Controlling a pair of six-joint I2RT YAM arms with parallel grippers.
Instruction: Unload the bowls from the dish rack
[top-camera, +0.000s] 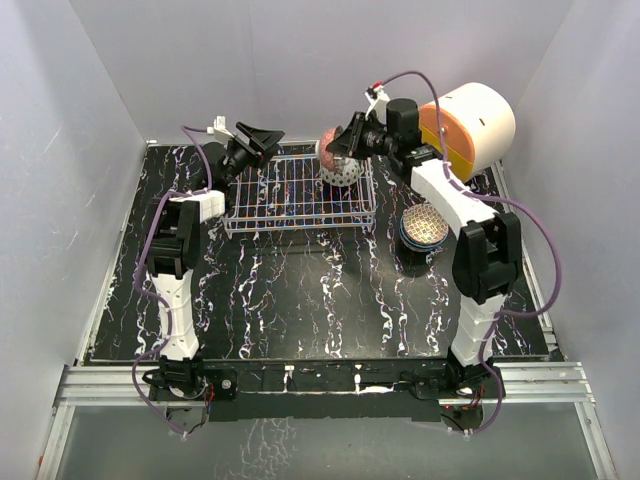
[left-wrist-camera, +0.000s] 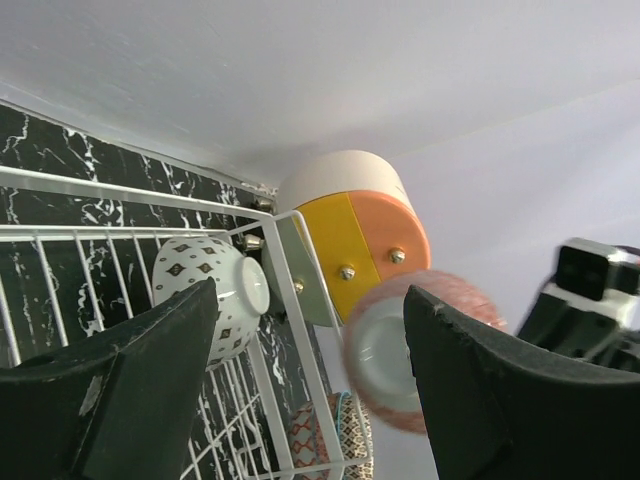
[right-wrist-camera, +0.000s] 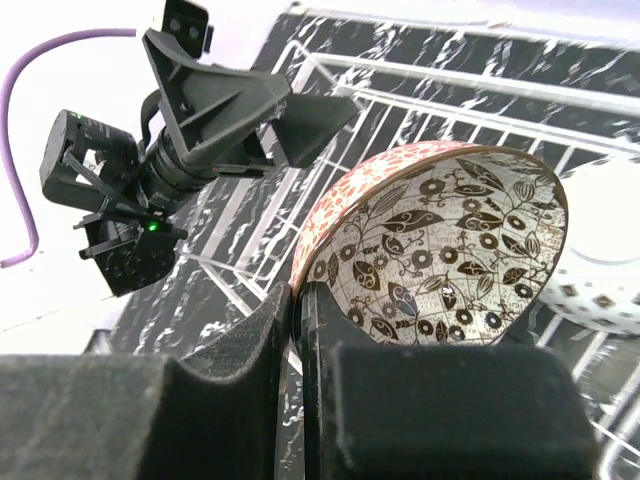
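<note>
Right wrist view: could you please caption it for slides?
Right gripper pinches a pink bowl by its rim at the dish rack; left gripper open.

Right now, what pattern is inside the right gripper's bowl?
The bowl shows dark leaves and ringed flowers on white; clearest in the right wrist view.

cylinder (top-camera: 485, 112): white, orange-and-yellow face, on its side, far right corner | tabletop (top-camera: 300, 300): black, white veining | walls (top-camera: 300, 60): plain white, three sides | silvery rail (top-camera: 560, 385): along near edge
</note>
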